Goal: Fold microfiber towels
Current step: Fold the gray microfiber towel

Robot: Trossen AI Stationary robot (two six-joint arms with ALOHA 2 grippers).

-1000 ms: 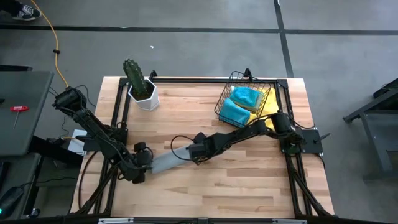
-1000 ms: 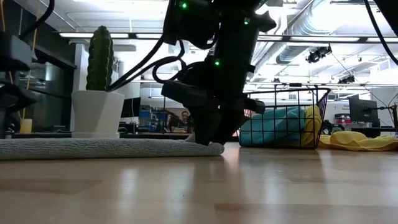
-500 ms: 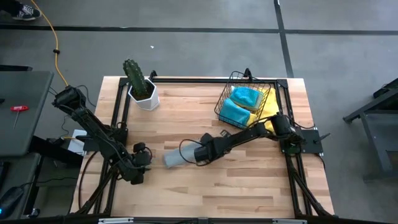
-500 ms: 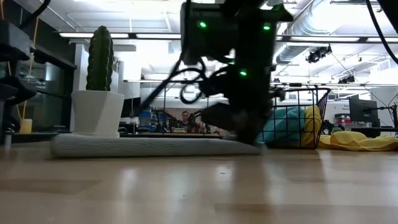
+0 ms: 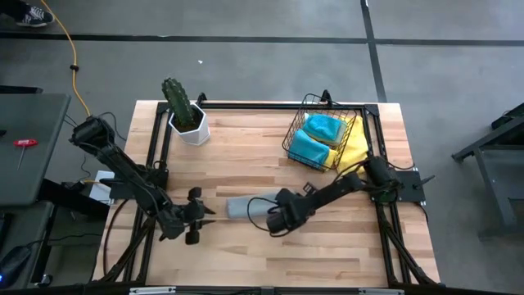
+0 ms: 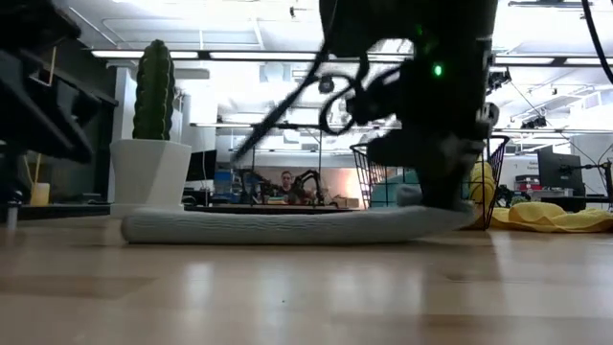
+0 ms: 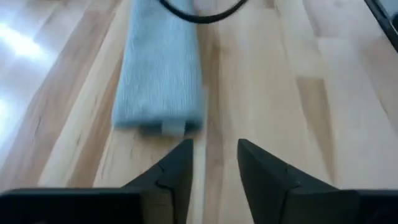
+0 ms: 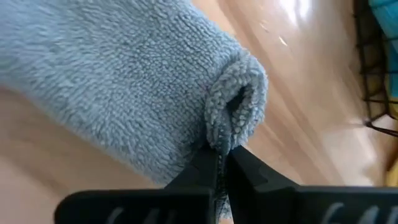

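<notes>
A grey microfiber towel (image 5: 246, 206), folded into a narrow strip, lies along the table's middle, near the front. My right gripper (image 5: 274, 215) is shut on its right end. My left gripper (image 5: 201, 217) stands open just left of the strip's other end (image 7: 161, 124) and does not touch it. Its fingers (image 7: 180, 168) slant down toward that end. Two teal towels (image 5: 318, 138) lie in the black wire basket (image 5: 296, 135) at the far right. A yellow towel (image 5: 354, 143) lies beside and under the basket. My right gripper pinches the grey towel's right end (image 8: 233, 118) between its two fingers, at a rolled fold of several layers. The fingers slant down from the table's right. That end (image 6: 431, 218) is raised a little, and the rest of the strip lies flat on the table.
A cactus in a white pot (image 5: 187, 115) stands at the far left. The basket and the yellow towel fill the far right corner. A black frame rail (image 5: 246, 105) runs along the table's edges. Bare wood lies between the towel and the near edge.
My right gripper has gone toward the table's right and near edges. It has dragged the grey towel along the table, away from my left gripper. The strip's right end now sits slightly raised. My left gripper has turned, so its fingers point at the towel.
</notes>
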